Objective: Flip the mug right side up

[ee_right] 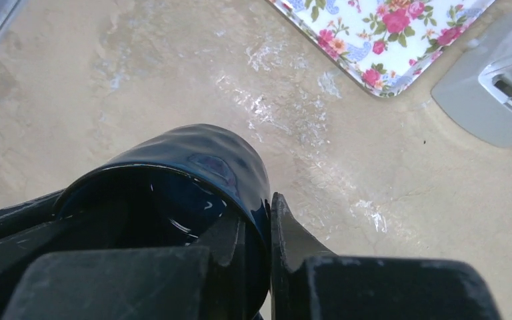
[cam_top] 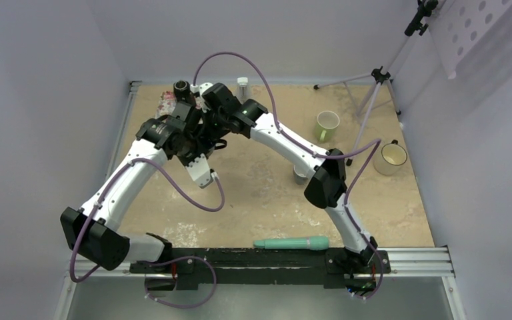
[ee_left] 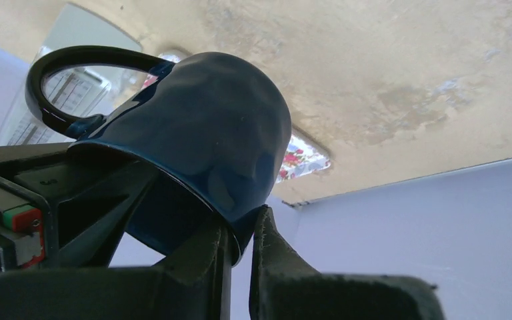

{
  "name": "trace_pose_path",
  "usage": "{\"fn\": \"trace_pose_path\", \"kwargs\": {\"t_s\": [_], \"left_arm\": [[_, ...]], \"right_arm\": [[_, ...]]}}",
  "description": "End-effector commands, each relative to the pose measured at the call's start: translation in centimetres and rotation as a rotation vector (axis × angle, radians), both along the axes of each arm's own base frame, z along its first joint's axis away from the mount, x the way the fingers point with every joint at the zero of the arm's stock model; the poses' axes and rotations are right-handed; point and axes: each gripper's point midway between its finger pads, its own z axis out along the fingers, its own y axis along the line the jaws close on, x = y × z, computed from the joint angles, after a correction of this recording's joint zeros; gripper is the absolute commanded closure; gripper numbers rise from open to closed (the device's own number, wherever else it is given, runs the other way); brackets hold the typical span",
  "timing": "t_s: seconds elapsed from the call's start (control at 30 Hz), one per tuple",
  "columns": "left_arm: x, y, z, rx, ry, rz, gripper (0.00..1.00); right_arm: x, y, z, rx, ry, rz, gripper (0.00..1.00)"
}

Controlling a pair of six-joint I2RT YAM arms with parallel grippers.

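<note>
- Above the sandy, mottled table point(cam_top: 260, 193), toward eleven o'clock, the glossy, dimpled navy mug point(ee_left: 220, 127) hung tipped, apparently off the surface.
- Left gripper point(ee_left: 243, 233) and right gripper point(ee_right: 257, 213) each pinched its thin rim wall; the slick glaze could slip, or opposing pulls might wrench it free.

Seen from above, the mug point(ee_right: 200, 157) is hidden between the left pincer point(ee_left: 243, 230) and the right pincer point(ee_right: 259, 217). Beyond the right one, the flowered tray point(ee_right: 387, 40) runs off the picture's edge.

You're getting soft, even light; glare is streaking the surface point(ee_right: 287, 107) (pale shiny patches), and the near jaws are blurring.
</note>
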Motion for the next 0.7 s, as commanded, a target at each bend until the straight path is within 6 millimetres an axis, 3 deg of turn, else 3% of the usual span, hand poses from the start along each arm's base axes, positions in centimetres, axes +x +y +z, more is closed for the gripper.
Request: {"fn": "trace_pose_path", "kwargs": {"t_s": [0.0,0.03,0.07,0.1,0.13,0.17,0.27,0.43,0.53,0.67], "left_arm": [[1.1,-2.3,3.6,0.004,-0.139,-0.249,1.0],[1.2,-2.8,3.9,-0.044,-0.148,-0.231,0.96],[1.4,-3.2,4.4,-0.094,-0.161,-0.209,0.77],[1.6,-3.5,5.1,-0.146,-0.175,-0.17,0.5],[1.7,-3.6,5.8,-0.197,-0.184,-0.123,0.13],[1.8,-3.7,6.5,-0.235,-0.187,-0.082,0.02],[1.2,-3.6,8.3,-0.345,-0.155,0.039,0.0],[-1.2,-3.1,8.7,-0.44,-0.019,0.2,0.0],[-0.5,-3.0,8.6,-0.521,0.004,0.353,0.0],[1.0,-2.9,7.9,-0.617,0.118,0.683,0.0]], "right_arm": [[1.0,-1.4,2.1,0.016,-0.042,-0.045,1.0],[1.2,-1.9,2.0,0.015,-0.039,-0.06,1.0],[1.4,-2.6,2.3,0.023,-0.041,-0.076,1.0],[1.6,-3.5,2.6,0.025,-0.043,-0.1,1.0],[1.7,-4.6,3.8,0.044,-0.06,-0.125,1.0],[2.0,-5.7,4.2,0.051,-0.068,-0.15,1.0],[2.8,-8.8,5.1,0.094,-0.078,-0.208,1.0],[4.7,-14.5,2.4,0.083,-0.031,-0.315,1.0],[6.4,-17.7,1.0,0.062,-0.023,-0.387,1.0],[9.2,-21.1,-2.0,0.036,0.008,-0.469,1.0]]}}
